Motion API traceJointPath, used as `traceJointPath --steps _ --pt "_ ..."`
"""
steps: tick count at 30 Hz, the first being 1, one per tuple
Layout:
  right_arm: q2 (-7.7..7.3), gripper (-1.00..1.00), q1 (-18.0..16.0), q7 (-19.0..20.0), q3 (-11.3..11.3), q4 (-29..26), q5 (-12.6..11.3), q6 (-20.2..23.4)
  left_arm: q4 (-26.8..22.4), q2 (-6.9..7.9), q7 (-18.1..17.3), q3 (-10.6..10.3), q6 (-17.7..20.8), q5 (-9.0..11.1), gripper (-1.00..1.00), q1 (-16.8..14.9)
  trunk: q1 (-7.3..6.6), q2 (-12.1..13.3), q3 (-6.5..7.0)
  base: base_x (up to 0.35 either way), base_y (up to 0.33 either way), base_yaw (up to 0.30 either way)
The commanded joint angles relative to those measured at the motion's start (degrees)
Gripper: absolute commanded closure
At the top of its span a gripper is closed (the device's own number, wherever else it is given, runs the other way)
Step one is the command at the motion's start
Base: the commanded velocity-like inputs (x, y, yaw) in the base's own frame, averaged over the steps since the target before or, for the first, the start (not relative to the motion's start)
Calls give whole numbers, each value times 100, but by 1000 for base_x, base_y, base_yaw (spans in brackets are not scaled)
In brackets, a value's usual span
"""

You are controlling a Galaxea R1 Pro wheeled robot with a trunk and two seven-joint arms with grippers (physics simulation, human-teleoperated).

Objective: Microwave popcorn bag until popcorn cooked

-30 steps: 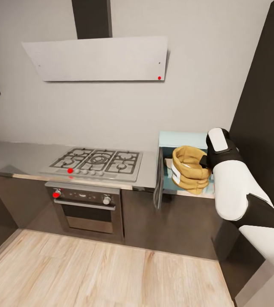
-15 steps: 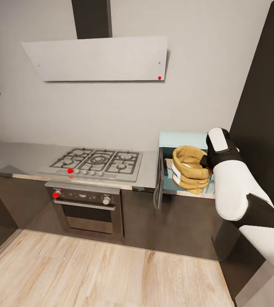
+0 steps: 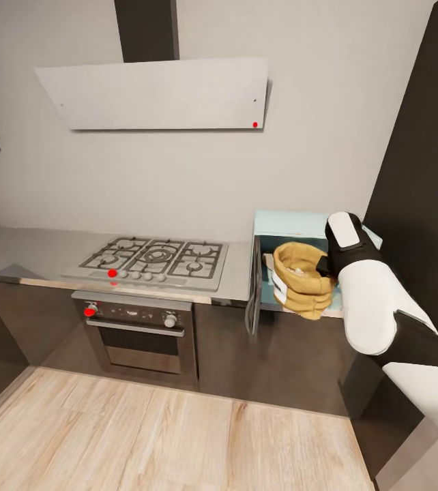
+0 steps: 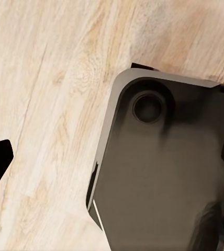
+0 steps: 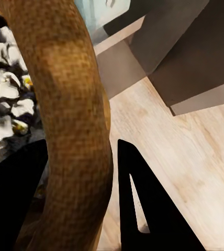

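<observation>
Floor [image 3: 144,436]: pale wood planks, below the counter; it also shows in the left wrist view, under a dark rounded part of the robot.
Counter [image 3: 21,249]: long grey shiny top over dark cabinets, running left from the microwave.
Hood [image 3: 157,92]: flat grey panel on the wall, above the hob.
Hob [image 3: 154,259]: grey grates set in the counter, left of the microwave.
Oven [image 3: 137,331]: dark, built in below the hob, well left of the microwave.
Microwave [image 3: 287,224]: pale mint box at the counter's right end, its door swung open at its left side.
Right arm [image 3: 369,300]: white and black, reaching to the microwave's open front.
Bag [image 3: 304,279]: tan, crumpled, tilted at the microwave's mouth, white patch facing left; it looks partly inside. White popcorn [image 5: 4,99] shows in it.
Right gripper [image 5: 86,204]: closed on the bag's rolled rim, one dark finger each side.
Left gripper: cannot tell its state.
</observation>
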Motion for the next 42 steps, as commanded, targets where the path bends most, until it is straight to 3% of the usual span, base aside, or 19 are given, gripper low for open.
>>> traceJointPath --steps 1,42 --pt "3 100 -4 -59 -13 2 -45 38 -11 0 11 1 -6 5 -100 3 1 -5 -6 0 0 0" --pt "-32 100 -4 -57 -22 82 -45 38 -10 -3 11 7 1 6 -100 3 1 -5 -6 106 -24 0"
